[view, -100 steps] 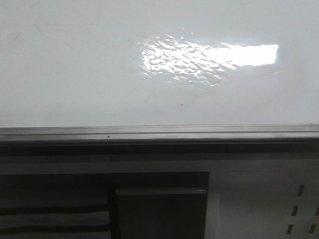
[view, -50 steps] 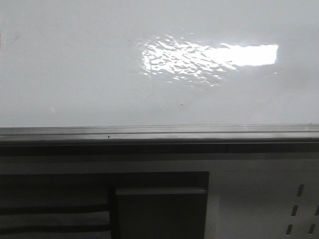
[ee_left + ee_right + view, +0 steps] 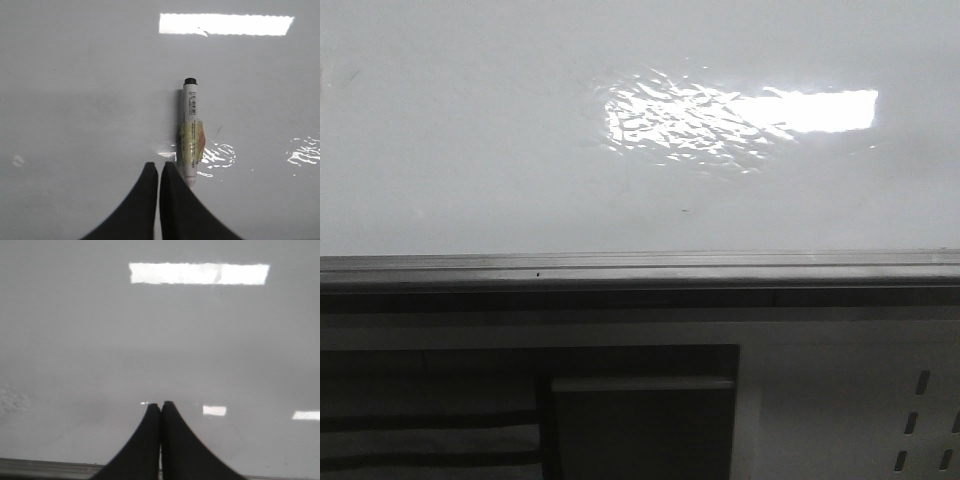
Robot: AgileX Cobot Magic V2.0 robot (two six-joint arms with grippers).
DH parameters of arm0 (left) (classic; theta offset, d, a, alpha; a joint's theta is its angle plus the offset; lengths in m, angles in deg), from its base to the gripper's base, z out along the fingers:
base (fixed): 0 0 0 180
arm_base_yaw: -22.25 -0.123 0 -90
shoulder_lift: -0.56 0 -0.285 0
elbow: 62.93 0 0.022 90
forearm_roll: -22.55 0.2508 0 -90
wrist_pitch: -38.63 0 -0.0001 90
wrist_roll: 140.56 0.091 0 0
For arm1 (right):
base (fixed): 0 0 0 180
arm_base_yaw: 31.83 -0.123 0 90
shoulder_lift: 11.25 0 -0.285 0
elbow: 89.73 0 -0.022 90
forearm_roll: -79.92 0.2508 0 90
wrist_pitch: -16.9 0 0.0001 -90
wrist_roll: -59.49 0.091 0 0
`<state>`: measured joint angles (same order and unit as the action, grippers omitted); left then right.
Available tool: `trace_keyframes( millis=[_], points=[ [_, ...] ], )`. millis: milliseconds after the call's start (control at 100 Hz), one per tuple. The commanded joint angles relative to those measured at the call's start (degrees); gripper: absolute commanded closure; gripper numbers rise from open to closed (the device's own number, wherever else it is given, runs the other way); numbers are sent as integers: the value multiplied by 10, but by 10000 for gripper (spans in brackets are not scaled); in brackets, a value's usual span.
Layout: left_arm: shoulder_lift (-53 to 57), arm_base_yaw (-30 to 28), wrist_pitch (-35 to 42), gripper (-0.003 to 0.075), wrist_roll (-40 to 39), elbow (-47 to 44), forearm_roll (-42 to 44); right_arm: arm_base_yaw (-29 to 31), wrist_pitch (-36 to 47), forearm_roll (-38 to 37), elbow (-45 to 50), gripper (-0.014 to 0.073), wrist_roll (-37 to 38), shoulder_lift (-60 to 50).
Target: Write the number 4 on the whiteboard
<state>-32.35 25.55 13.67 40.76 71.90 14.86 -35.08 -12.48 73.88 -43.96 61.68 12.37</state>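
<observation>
On whiteboard (image 3: 75,100), marker (image 3: 190,132) tip toward left hand (image 3: 159,170)

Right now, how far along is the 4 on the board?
Nothing looks done: the whiteboard shows no 4. Nothing is in hand: the marker lies on the board beside the shut, empty left gripper, and the right gripper is shut and empty too. Still left: grasping the marker and writing.

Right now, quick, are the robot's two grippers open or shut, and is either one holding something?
Left gripper: shut, holding nothing; the marker lies beside it on the whiteboard.
Right gripper: shut, holding nothing.
</observation>
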Motion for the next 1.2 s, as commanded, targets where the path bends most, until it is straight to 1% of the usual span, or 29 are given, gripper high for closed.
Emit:
trace_keyframes(
  millis=[0,50,110,140,170,190,220,230,240,250,270,320,360,400,590,700,850,910,1030,1110,1190],
  points=[
    [-8,-1,46,740,-3,21,11,4,40,-11,-21,664,-4,10],
    [-8,-1,46,727,-3,21,28,4,42,-14,-21,646,-4,10],
    [-8,-1,45,660,-3,21,47,4,42,-31,-21,582,-4,10],
    [-8,-1,45,610,-3,21,55,4,42,-38,-21,539,-4,10],
    [-8,-1,45,534,-3,21,58,4,42,-43,-21,477,-4,10],
    [-8,-1,45,501,-3,21,58,4,42,-43,-21,451,-4,10],
    [-8,-1,44,415,-3,21,58,4,42,-43,-21,389,-4,10],
    [-8,-1,44,415,-3,21,58,4,42,-43,-21,389,-4,10],
    [-8,-1,44,365,-3,21,58,4,42,-43,-21,365,-4,10],
    [-8,-1,42,365,-3,21,57,4,42,-43,-21,354,-4,10],
    [-8,-1,42,308,-3,21,57,4,40,-43,-21,313,-4,10],
    [-8,-1,42,237,-3,21,57,4,42,-43,-21,254,-4,10],
    [-8,-1,42,210,-3,21,57,4,43,-43,-21,228,-4,10],
    [-8,-1,42,207,-3,21,57,4,43,-43,-21,215,-4,10],
    [-8,-1,42,207,-3,21,57,4,43,-43,-21,216,-4,10],
    [-8,-1,58,207,-3,21,45,4,42,-42,-19,216,-4,10],
    [-23,-1,57,206,-3,20,24,4,43,-41,-19,216,-4,10],
    [-36,-1,56,206,13,20,24,4,43,-41,-19,216,-4,10],
    [-64,21,59,204,21,20,22,4,41,-35,-19,216,-4,10],
    [-94,50,61,204,37,20,22,4,41,-33,-19,216,-4,10],
    [-123,72,71,204,36,20,22,4,41,-33,-19,216,-4,10]
  ],
)
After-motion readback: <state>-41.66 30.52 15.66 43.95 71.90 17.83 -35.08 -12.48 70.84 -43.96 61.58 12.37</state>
